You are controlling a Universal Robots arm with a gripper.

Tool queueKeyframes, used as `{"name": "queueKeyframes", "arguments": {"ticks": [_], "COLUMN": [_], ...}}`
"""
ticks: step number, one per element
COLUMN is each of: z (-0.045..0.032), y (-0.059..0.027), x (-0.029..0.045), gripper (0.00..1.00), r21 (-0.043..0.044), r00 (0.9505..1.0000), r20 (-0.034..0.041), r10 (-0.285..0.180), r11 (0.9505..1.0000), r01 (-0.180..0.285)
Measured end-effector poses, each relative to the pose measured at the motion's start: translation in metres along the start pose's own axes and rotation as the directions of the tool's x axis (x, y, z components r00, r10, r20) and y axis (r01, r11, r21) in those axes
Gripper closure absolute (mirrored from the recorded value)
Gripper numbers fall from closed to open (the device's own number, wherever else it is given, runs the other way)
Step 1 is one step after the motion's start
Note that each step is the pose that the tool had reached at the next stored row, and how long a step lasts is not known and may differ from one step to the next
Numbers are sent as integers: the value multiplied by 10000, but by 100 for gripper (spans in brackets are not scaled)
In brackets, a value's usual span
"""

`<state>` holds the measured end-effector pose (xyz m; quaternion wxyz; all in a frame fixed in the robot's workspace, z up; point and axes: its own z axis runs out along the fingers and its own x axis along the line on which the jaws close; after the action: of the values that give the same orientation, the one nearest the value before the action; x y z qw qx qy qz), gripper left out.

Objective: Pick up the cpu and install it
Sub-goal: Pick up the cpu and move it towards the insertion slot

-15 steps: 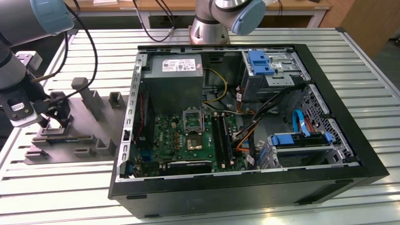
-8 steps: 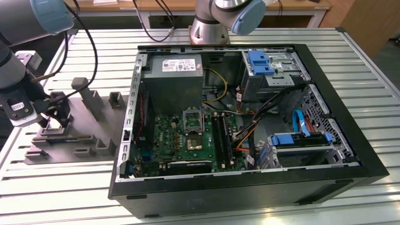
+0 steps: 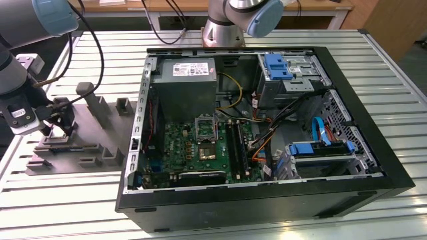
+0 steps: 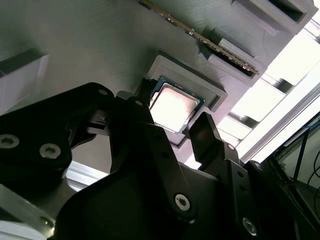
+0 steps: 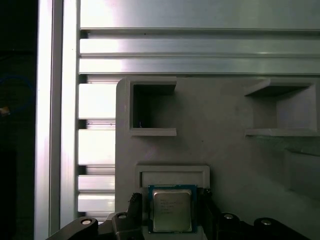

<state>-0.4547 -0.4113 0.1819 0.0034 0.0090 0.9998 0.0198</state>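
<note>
Cpu (image 5: 171, 210), the small flat square chip with a pale silvery metal top and a thin green border, lies flat in a shallow square nest of the grey moulded holder (image 5: 225, 150). This holder rests on the slatted aluminium worktop (image 3: 67, 200), at the exterior view's left, just beside the open black computer case (image 3: 267, 212). In both wrist views the chip sits level, with its edges parallel to the walls of the nest. Its top catches the light and looks smooth and clean.

The step in hand is the pick-up, in its approach part. Your pincer (image 4: 172, 114) hangs low over the holder and is wide. Its two black fingers (image 4: 205, 131) stand one on each side of the chip, and in the first wrist view a narrow gap shows between each finger and the chip's edge. So nothing is held, and the installing is not yet begun. The green motherboard (image 3: 200, 150) inside the case is well apart from the chip.

In my judgement, a grasp from this pose calls for three things. The fingers should meet two opposite edges squarely. They should go low enough to catch the thin side, but without pressing on the nest walls. The force should be gentle, because the chip is thin and its smooth metal top gives little to hold, so it can tilt or slip.
</note>
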Motion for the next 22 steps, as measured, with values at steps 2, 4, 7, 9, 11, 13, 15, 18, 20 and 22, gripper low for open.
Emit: {"name": "queueKeyframes", "arguments": {"ticks": [2,4,7,9,11,13,15,18,20,22], "z": [0,0,0,0,-1,-1,-2,-2,-3,-3], "y": [0,0,0,0,0,0,0,0,0,0], "x": [0,0,0,0,0,0,0,0,0,0], "gripper": [42,42,42,42,42,42,42,42,44,51], "r21": [0,0,-1,-2,-2,-1,-2,-1,-1,-1], "r00": [10000,9999,9998,9998,9998,9998,9998,9998,9998,9998], "r20": [-1,-5,-9,-8,-9,-9,-8,-9,-9,-9], "r10": [-14,-109,-217,-219,-218,-218,-218,-219,-218,-219], "r11": [10000,9999,9998,9998,9998,9998,9998,9998,9998,9998], "r01": [14,109,217,219,218,218,218,219,218,219]}}
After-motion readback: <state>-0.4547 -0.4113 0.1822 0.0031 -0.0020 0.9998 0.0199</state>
